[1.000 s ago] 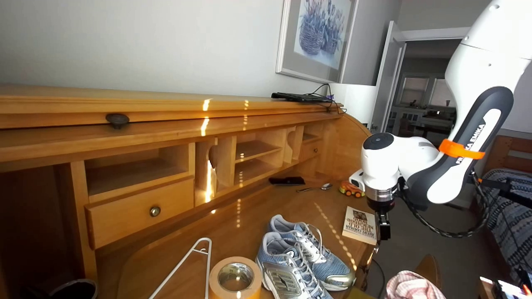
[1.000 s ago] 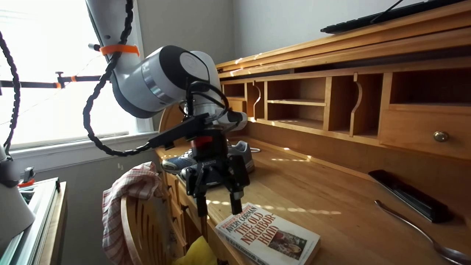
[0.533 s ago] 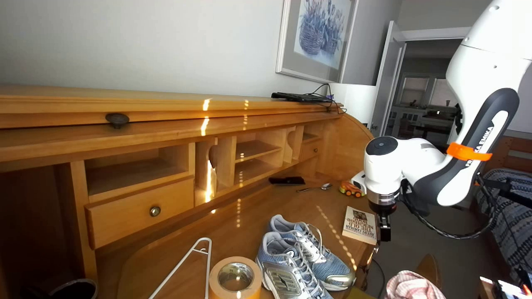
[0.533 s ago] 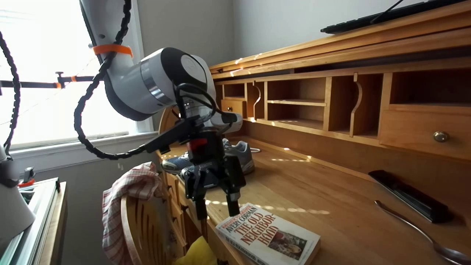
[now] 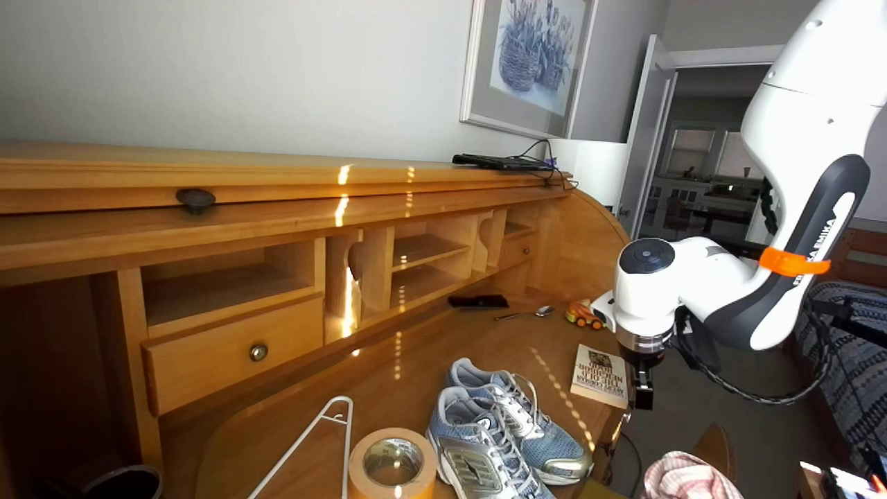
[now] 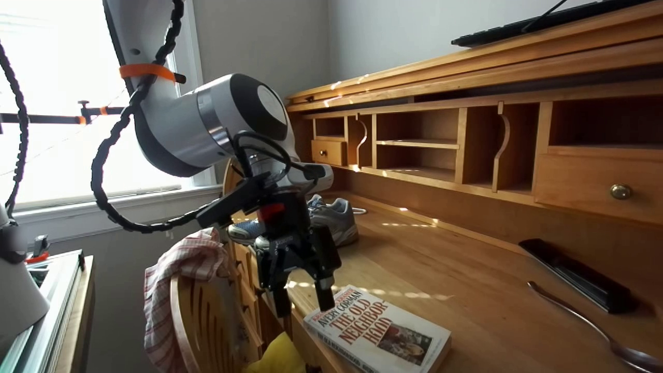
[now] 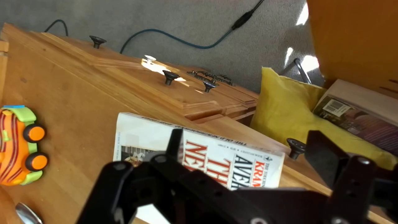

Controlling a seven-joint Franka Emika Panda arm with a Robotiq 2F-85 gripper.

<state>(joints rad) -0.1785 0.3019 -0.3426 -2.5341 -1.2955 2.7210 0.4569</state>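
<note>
1. Two fingers on my tool (image 6: 304, 304), spread well apart; tips aim downward near the front edge of the counter (image 6: 440, 259).
2. Nearest to me: paperback (image 6: 378, 331), "The Old Neighborhood," flat on the counter, cover up, spine toward that edge.
3. Wrist view: one finger shows across the cover, its partner out past the edge. Contact with the paperback: cannot tell.
4. Orange toy car (image 7: 14, 149) near the paperback; spoon (image 6: 634, 356) and slim black object (image 6: 577, 277) lie farther back.
5. Pair of running shoes (image 5: 513, 433) on the opposite side of the paperback from the toy car; roll of tape (image 5: 356, 466) just beside them, white hanger (image 5: 347, 443) next along.
6. Below the front edge, yellow cushion (image 7: 279, 102); near it a wooden chair (image 6: 182, 324), checked cloth (image 6: 181, 269) draped over its back.
</note>
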